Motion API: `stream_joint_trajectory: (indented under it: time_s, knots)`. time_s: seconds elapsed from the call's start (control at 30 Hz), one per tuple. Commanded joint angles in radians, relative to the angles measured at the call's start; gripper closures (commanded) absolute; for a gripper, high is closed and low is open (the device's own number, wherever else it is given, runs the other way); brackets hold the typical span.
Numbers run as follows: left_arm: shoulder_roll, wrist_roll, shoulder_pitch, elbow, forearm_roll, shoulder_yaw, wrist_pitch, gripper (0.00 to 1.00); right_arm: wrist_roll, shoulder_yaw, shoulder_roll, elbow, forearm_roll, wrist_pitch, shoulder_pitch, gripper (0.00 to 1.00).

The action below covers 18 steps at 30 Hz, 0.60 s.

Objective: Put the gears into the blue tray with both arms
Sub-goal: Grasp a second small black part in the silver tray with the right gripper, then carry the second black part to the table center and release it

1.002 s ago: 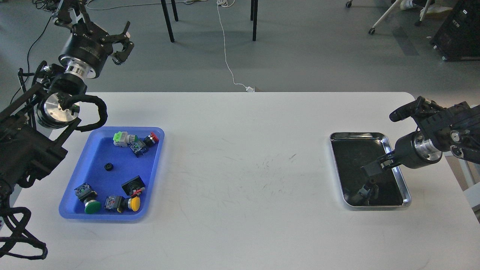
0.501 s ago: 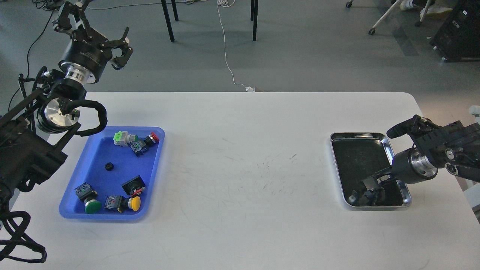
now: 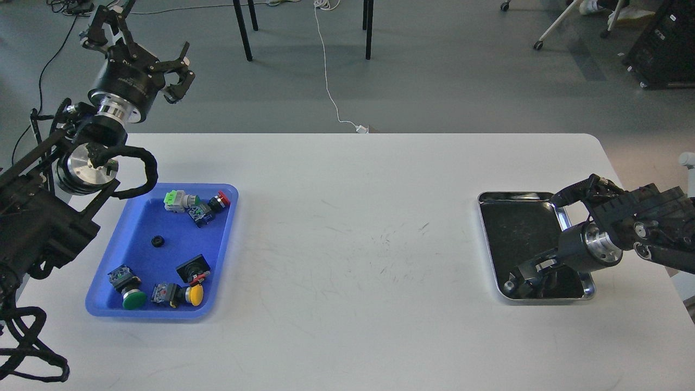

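The blue tray [image 3: 130,255] lies at the table's left. One small black gear [image 3: 158,241] rests on its floor near the middle, among push-button switches. My left gripper [image 3: 181,73] hangs high above the table's far left corner, beyond the tray, open and empty. My right gripper [image 3: 525,278] reaches down into the near left corner of the steel tray [image 3: 521,196]. Its dark fingers blend with the tray's reflective bottom, so their state is unclear. I cannot make out a second gear there.
Push-button switches with green [image 3: 132,298], yellow [image 3: 194,294] and red [image 3: 221,199] caps lie in the blue tray. Chair legs and a white cable stand on the floor beyond the table's far edge.
My right gripper has dropped lower and slid toward the near left corner of the steel tray. The left gripper has sunk slightly and stays open.
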Motion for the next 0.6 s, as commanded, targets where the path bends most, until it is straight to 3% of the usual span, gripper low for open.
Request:
stream_joint_trajectory:
  time_s: [0.0,0.23,0.57]
  knots:
    - [0.0,0.0,0.0,0.0,0.0,-0.002,-0.001,0.02,-0.001,0.0,0.001,0.0,-0.002,0.003,0.002,0.64]
    - [0.005,0.0,0.0,0.0,0.0,-0.004,-0.002,0.02,0.0,-0.003,0.0,0.004,-0.006,0.011,0.013,0.77]
    - [0.006,0.0,-0.001,-0.001,-0.001,-0.005,-0.002,0.02,0.026,-0.002,-0.003,0.032,-0.006,0.011,0.103,0.79]
